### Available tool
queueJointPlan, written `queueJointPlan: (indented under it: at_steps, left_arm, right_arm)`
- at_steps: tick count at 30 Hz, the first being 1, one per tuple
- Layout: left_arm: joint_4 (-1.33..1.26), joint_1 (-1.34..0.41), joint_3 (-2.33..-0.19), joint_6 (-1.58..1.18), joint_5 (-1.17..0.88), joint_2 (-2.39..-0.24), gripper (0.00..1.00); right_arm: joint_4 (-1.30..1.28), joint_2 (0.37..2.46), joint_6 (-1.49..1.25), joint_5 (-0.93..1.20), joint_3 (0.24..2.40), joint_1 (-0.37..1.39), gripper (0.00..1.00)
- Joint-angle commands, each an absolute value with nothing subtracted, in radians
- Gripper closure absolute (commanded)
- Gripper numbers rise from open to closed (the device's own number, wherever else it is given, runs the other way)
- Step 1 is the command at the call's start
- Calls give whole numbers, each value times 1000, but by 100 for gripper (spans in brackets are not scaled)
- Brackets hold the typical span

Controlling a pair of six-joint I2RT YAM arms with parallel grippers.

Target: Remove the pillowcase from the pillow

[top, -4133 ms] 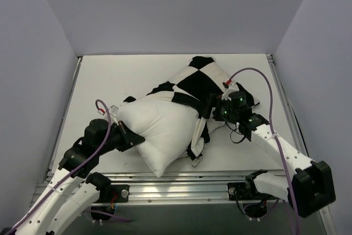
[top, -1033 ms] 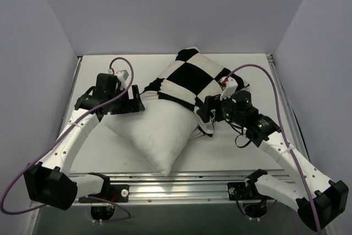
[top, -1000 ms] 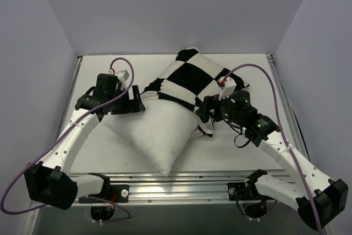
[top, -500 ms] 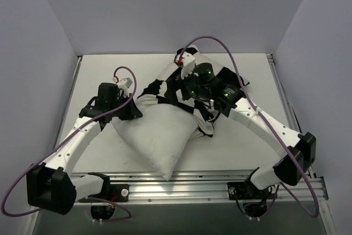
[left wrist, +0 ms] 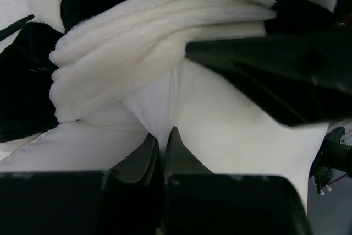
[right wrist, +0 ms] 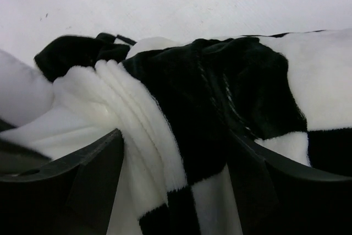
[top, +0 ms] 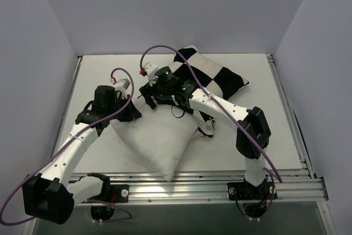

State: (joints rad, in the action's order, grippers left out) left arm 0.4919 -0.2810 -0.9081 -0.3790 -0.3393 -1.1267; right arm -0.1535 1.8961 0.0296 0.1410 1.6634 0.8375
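The white pillow [top: 159, 136] lies mid-table, its far end still inside the black-and-white checkered pillowcase [top: 217, 78]. The pillowcase's bunched edge [left wrist: 154, 37] sits across the pillow's upper left part. My left gripper [top: 134, 113] is at the pillow's left corner, and the left wrist view shows this gripper [left wrist: 162, 137] shut on a pinch of the pillow's white fabric [left wrist: 220, 130]. My right gripper [top: 148, 96] reaches over from the right. It is open [right wrist: 176, 163], one finger on each side of the bunched pillowcase [right wrist: 181, 97].
The white table [top: 99, 75] is walled on three sides by grey panels. A metal rail [top: 181, 182] runs along the near edge. The right arm [top: 231, 111] stretches across the pillowcase, its purple cable [top: 181, 64] looping above. The two grippers are close together.
My left gripper has shut on the pillow's fabric. The right arm has swung left across the pillowcase, from its right side to the bunched edge beside the left gripper.
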Motion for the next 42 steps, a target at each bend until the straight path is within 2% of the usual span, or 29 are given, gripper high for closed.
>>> queueJointPlan:
  at_steps: [1,3,4,6,7,12,18,25,28,32,34,36,37,38,39,40,41,42]
  left_arm:
    - [489,-287,-890,-360,-371,-1074,98]
    - [511,-285,-884,-362,-361,-1042,98]
    - [523,-284,-887,-362,-350,-1031,98]
    - [564,-282,-893,-362,-342,-990,98]
    - [580,-281,-900,-362,-331,-974,98]
    - [676,-278,-931,-376,-258,-838,98]
    - [811,-276,-1009,-411,-224,-698,98]
    - [974,-276,-1164,-417,-108,-601,98]
    - [1000,-276,-1164,-394,-58,-601,98]
    - [889,-276,-1085,-400,-80,-687,98]
    - [818,-276,-1040,-400,-94,-725,98]
    - [715,-276,-1031,-388,-101,-807,98]
    - [684,-276,-1031,-377,-104,-836,98]
    - [645,-276,-1049,-364,-106,-898,94]
    - [631,-276,-1067,-350,-112,-931,78]
    - [624,-276,-1089,-342,-117,-981,66]
    - [621,-279,-1135,-333,-120,-998,56]
    - [618,-281,-1155,-328,-132,-1011,30]
  right_arm:
    - [-170,1925,37,10,1715,828,36]
    - [-170,1954,3,-148,1715,819,57]
    - [-172,1960,0,-196,1713,799,81]
    - [-172,1964,-79,-256,1695,763,99]
    - [-173,1959,-103,-279,1686,740,100]
    - [-150,1895,-196,-325,1620,567,100]
    - [-218,1884,-265,-376,1657,379,100]
    - [-233,1878,-356,-299,1664,146,100]
    - [-210,1868,-359,-240,1648,133,100]
    - [-134,1842,-342,48,1599,178,100]
    - [-97,1829,-336,125,1576,215,100]
    - [-81,1812,-325,170,1566,279,95]
    - [-80,1807,-319,181,1566,296,86]
    - [-74,1793,-321,204,1565,313,80]
    - [-71,1786,-322,215,1563,334,73]
    - [-66,1776,-324,225,1562,342,60]
    - [-66,1754,-325,232,1559,350,54]
    - [-67,1741,-324,232,1557,359,47]
